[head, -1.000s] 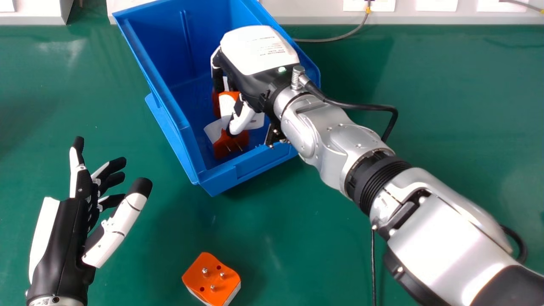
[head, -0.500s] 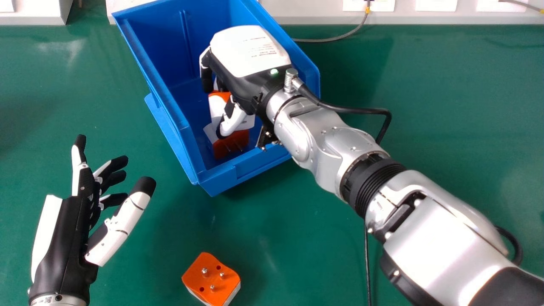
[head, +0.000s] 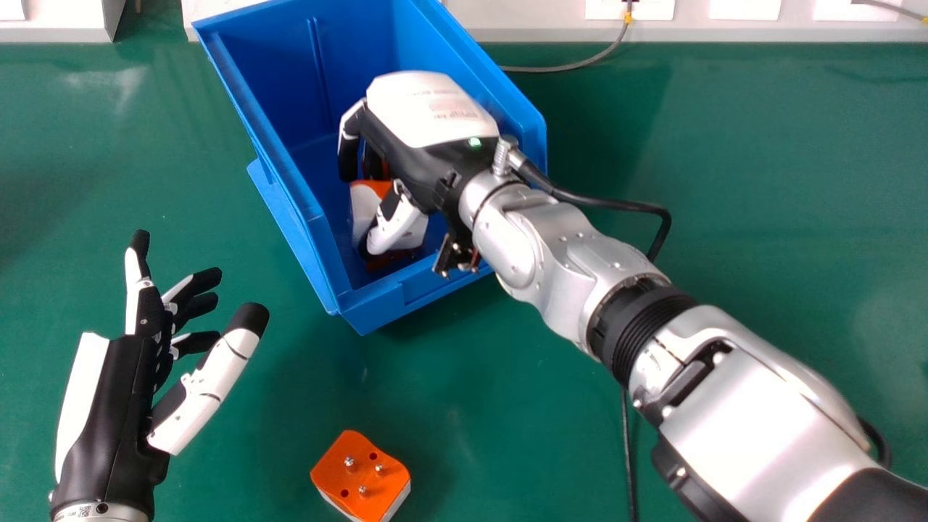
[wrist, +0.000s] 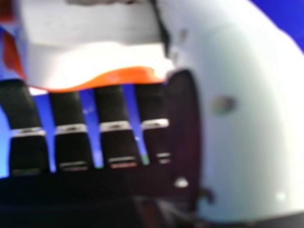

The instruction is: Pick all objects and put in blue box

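Down inside the blue box [head: 373, 308], the right hand [head: 428, 109] curls round an orange-and-white adapter [head: 363, 206]. The left hand [head: 119, 406] hangs spread over the table [head: 522, 406]; another adapter [head: 360, 471] lies there, prongs up.

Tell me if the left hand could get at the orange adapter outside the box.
Probably yes: the left hand is open, with nothing standing between it and the adapter on the table.

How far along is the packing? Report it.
Done: at least one orange piece lies in the blue box. Held: an orange-and-white block, in the right hand inside the box. Left: releasing that, then boxing the pronged adapter on the green table.
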You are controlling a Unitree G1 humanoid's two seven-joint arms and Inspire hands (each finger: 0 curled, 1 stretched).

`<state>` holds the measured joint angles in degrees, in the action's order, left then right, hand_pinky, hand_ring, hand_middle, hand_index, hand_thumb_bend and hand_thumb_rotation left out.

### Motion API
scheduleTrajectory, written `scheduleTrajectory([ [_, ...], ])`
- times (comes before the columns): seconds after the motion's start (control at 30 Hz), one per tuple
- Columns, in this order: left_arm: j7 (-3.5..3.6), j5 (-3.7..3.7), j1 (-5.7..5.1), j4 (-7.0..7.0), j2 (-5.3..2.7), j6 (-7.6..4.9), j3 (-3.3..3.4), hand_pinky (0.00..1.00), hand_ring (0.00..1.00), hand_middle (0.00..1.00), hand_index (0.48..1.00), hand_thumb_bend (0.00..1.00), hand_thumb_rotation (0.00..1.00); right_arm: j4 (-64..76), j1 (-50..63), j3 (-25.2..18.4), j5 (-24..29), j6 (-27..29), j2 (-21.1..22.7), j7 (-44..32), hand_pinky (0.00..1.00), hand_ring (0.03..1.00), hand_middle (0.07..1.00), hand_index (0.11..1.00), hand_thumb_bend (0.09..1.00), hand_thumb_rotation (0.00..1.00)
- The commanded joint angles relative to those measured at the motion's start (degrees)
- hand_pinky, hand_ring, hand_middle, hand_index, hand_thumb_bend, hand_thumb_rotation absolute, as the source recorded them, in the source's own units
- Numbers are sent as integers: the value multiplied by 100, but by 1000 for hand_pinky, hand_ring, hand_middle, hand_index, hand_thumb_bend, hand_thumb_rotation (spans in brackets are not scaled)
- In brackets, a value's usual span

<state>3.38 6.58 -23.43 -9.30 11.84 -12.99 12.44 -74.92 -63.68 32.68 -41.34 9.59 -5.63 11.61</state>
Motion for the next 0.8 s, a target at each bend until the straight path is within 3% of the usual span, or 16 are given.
scheduleTrajectory([
  [0.0, -15, -38, -3, -127, 8, -29, 4, 752, 853, 873, 869, 684, 692, 86, -115, 107, -97, 21, 78, 98, 638, 774, 809, 797, 626, 136],
  [0.07, -9, -47, 5, -118, 12, -31, 6, 752, 853, 873, 870, 690, 695, 85, -114, 163, -137, 8, 97, 131, 757, 878, 902, 885, 666, 234],
  [0.23, 17, -79, 34, -98, 27, -26, 11, 753, 853, 873, 870, 694, 697, 66, -105, 170, -144, -53, 89, 168, 873, 967, 980, 959, 698, 321],
  [0.77, 16, -107, 179, 116, 79, -96, 27, 755, 854, 874, 871, 694, 698, 85, -86, 161, -127, -173, 93, 227, 915, 982, 1000, 977, 681, 314],
])
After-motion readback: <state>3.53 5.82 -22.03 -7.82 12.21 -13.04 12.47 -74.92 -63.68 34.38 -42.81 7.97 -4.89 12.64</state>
